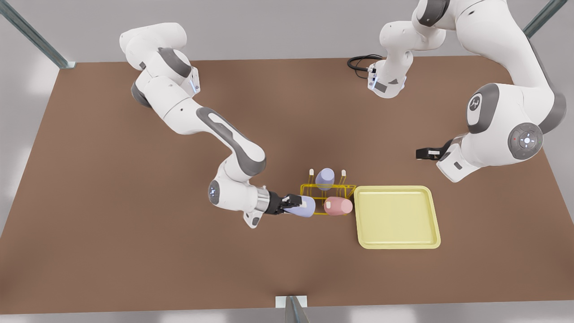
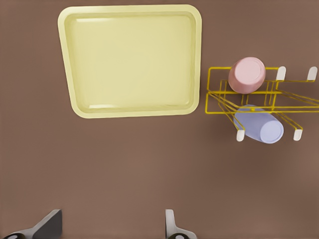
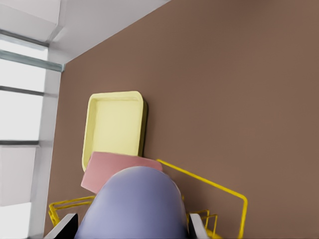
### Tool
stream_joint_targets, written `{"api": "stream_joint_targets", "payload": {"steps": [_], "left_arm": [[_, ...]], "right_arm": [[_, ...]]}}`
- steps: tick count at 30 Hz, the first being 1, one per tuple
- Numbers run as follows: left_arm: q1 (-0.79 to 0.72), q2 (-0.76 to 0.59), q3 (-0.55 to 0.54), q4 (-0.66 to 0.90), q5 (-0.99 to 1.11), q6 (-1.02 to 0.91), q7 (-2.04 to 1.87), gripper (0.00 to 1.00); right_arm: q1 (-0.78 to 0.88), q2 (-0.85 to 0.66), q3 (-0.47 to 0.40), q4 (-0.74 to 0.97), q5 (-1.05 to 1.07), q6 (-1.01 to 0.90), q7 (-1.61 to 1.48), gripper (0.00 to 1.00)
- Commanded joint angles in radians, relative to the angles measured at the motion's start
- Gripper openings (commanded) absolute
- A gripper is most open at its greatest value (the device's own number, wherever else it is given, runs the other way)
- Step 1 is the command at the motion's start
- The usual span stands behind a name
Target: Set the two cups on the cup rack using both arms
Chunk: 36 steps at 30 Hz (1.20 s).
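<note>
Right gripper [image 1: 293, 204], the black two-finger one low over the brown tabletop [image 1: 134, 233], is clamped on a pale lavender tapered cup [image 1: 302, 207], lying on its side with its long axis running straight out from the fingers toward the rack. You can see it from the right wrist view too: the lavender body sits squarely between the two fingertips [image 3: 67, 226], and dead ahead of it is the small bright-yellow wire cup rack [image 1: 327, 197] with its white-tipped pegs.

That's the relation to watch — the rack is directly in front of the held cup, just beside its far end, so the cup looks lined up to go onto a near peg. Past it, a pale pink tapered cup [image 1: 338, 206] already lies on the rack, and a second lavender cup [image 1: 324, 177] sits on the rack's far row.

Beyond the rack, touching or nearly so, lies the pale yellow square tray [image 1: 397, 244].

Left gripper [image 1: 426, 153] waits well off, beyond the tray, fingers apart and holding nothing. The right arm is plainly nearer.
</note>
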Motion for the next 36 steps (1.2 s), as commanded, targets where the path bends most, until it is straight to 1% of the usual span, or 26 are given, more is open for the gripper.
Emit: {"api": "stream_joint_targets", "payload": {"steps": [1,6,7,8,9,11,19,21,22,23,24,25,26,27,28,29,30,31,32,33,36], "left_arm": [[0.0,-0.001,0.0,0.0,-0.001,0.004,0.007,1.0],[0.0,-0.029,-0.003,0.005,-0.002,-0.031,0.004,1.0],[0.002,-0.03,-0.003,0.007,-0.004,-0.042,0.004,1.0],[-0.001,-0.058,-0.029,0.007,-0.007,-0.067,0.002,1.0],[0.003,-0.06,-0.043,0.008,-0.005,-0.067,0.004,1.0],[0.002,-0.056,-0.063,0.008,-0.005,-0.064,-0.007,1.0],[0.008,-0.055,-0.062,0.002,-0.007,-0.073,-0.065,1.0],[0.009,-0.056,-0.062,0.005,-0.007,-0.107,-0.065,1.0],[0.006,-0.055,-0.062,0.004,-0.01,-0.108,-0.064,1.0],[0.002,-0.056,-0.068,0.005,-0.005,-0.116,-0.07,1.0],[0.009,-0.055,-0.066,0.005,-0.004,-0.111,-0.067,1.0],[0.009,-0.053,-0.065,0.005,-0.004,-0.111,-0.067,1.0],[0.009,-0.052,-0.065,0.005,-0.001,-0.107,-0.067,1.0],[0.009,-0.053,-0.065,0.005,-0.002,-0.105,-0.069,1.0],[0.009,-0.056,-0.065,0.007,-0.007,-0.11,-0.069,1.0],[0.011,-0.055,-0.063,0.007,-0.007,-0.11,-0.064,1.0],[0.011,-0.053,-0.063,0.007,-0.005,-0.108,-0.064,1.0],[0.011,-0.052,-0.063,0.007,-0.007,-0.108,-0.064,1.0],[0.028,-0.052,-0.063,0.007,-0.011,-0.107,-0.062,1.0],[0.025,-0.049,-0.065,0.007,-0.01,-0.107,-0.062,1.0],[0.026,-0.049,-0.066,0.005,-0.031,-0.107,-0.062,1.0]], "right_arm": [[0.002,0.002,0.005,0.001,0.001,0.001,-0.019,0.86],[0.011,0.039,0.017,0.028,-0.001,0.001,-0.037,0.86],[0.012,0.042,0.017,0.028,-0.001,0.001,-0.04,0.88],[0.011,0.047,0.017,0.03,-0.001,0.001,-0.042,0.92],[0.011,0.048,0.017,0.03,-0.001,0.001,-0.04,1.0],[0.012,0.047,0.019,0.042,0.004,-0.001,-0.037,1.0],[0.008,0.035,0.039,0.086,0.068,-0.028,-0.031,1.0],[-0.01,-0.048,0.028,0.094,0.107,-0.128,0.033,1.0],[-0.046,-0.168,-0.019,0.071,0.097,-0.258,0.162,1.0],[-0.032,-0.32,-0.249,0.025,-0.014,-0.569,0.269,1.0],[-0.098,-0.37,-0.263,0.021,-0.186,-0.772,0.273,1.0],[-0.164,-0.416,-0.265,0.021,-0.416,-0.933,0.266,1.0],[-0.282,-0.464,-0.268,0.031,-0.541,-1.051,0.242,1.0],[-0.291,-0.568,-0.265,0.024,-0.764,-1.082,0.043,1.0],[-0.254,-0.622,-0.26,0.034,-0.864,-1.243,0.084,1.0],[-0.212,-0.706,-0.253,0.031,-0.828,-1.285,0.121,1.0],[-0.202,-0.765,-0.267,0.019,-0.728,-1.283,0.125,1.0],[-0.202,-0.821,-0.323,-0.041,-0.642,-1.26,0.134,1.0],[-0.198,-0.944,-0.363,-0.214,-0.597,-1.131,0.13,1.0],[-0.192,-1.013,-0.374,-0.315,-0.581,-1.071,0.133,1.0],[-0.192,-1.045,-0.403,-0.429,-0.576,-1.002,0.135,1.0]]}}
